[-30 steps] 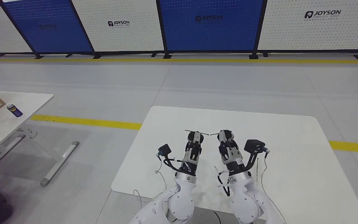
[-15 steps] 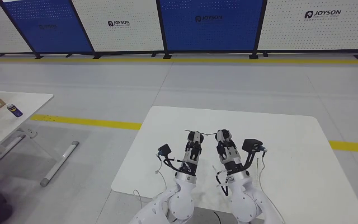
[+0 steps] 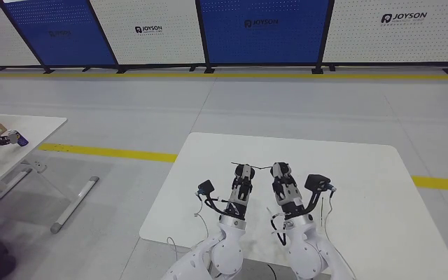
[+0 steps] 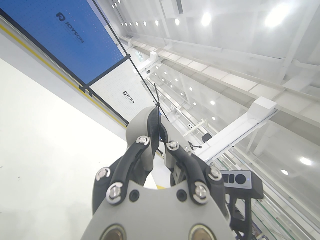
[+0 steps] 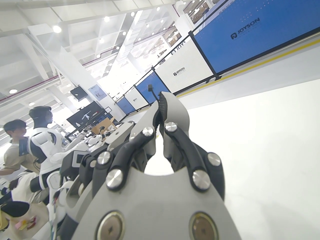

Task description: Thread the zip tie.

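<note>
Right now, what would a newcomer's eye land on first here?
The left gripper and right gripper, side by side over the white table, are both shut on a thin black zip tie. Its small square head pokes out past the right gripper's tips.

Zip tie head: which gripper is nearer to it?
Right. The right gripper is shut on the zip tie just below its head. The left gripper pinches the thin tail, farther off.
</note>
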Robot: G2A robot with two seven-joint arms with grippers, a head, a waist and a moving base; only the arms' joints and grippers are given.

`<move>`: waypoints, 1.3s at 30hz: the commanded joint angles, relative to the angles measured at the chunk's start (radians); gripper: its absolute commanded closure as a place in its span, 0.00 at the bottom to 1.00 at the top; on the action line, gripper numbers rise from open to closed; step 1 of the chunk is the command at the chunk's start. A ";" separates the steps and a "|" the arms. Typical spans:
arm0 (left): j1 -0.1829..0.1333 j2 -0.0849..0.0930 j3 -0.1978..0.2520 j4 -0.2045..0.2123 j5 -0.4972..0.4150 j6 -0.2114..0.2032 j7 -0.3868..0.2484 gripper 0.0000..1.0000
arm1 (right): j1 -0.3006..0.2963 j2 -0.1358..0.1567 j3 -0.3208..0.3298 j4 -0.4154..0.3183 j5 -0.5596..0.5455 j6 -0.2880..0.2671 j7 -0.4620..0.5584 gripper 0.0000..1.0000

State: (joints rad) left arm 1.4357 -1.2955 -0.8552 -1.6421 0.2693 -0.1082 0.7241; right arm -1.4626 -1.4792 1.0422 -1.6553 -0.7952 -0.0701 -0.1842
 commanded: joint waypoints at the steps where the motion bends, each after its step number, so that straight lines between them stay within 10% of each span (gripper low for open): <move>1: 0.000 0.000 0.000 0.000 0.000 0.000 0.000 1.00 | -0.002 0.000 0.000 -0.001 0.000 -0.002 -0.002 1.00; 39: 0.000 0.000 0.000 0.000 0.000 0.000 0.000 1.00 | 0.007 -0.004 -0.001 0.010 0.006 0.001 -0.003 1.00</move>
State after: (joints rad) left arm 1.4357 -1.2955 -0.8552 -1.6421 0.2693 -0.1082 0.7241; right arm -1.4581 -1.4831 1.0430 -1.6474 -0.7900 -0.0696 -0.1905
